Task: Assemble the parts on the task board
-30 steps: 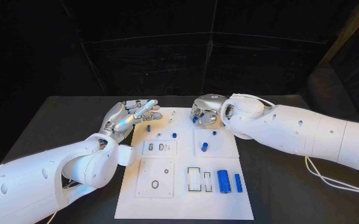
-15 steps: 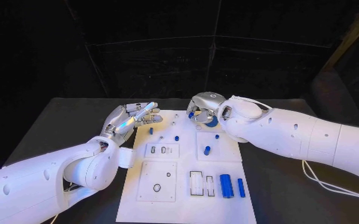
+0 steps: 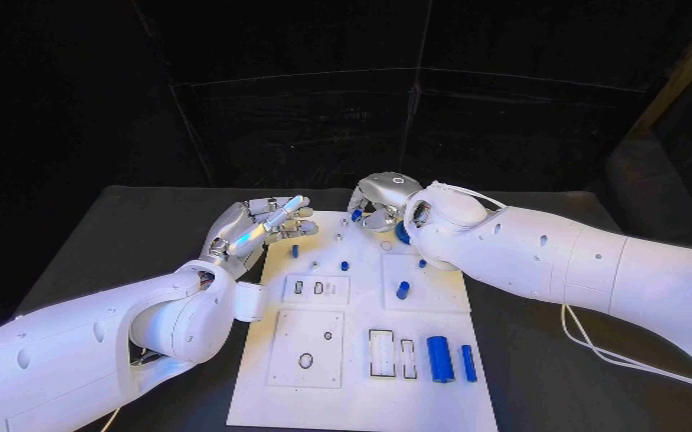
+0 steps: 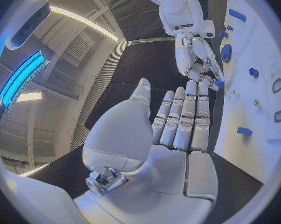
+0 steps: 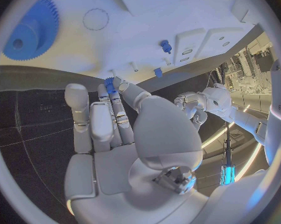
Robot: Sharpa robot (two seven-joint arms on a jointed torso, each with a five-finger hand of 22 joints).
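In the head view, the task board (image 3: 361,332) is seen in the middle of the table (image 3: 116,222). The right hand (image 3: 381,204) is held over the board's far edge; a small blue part is seen at its fingertips. The left hand (image 3: 263,226) is held just off the board's far left corner, fingers extended and empty. Two blue cylinders (image 3: 451,360) lie near the near right corner.

In the left wrist view, the left hand's fingers (image 4: 184,117) are shown straight and pressed together, holding nothing.

In the right wrist view, a small blue part (image 5: 109,85) is seen pinched at the right hand's fingertips (image 5: 118,97), a detail also visible in the head view. A blue gear (image 5: 30,32) lies on the board.

The part is best kept upright and lined up over its seat before being lowered, it is judged
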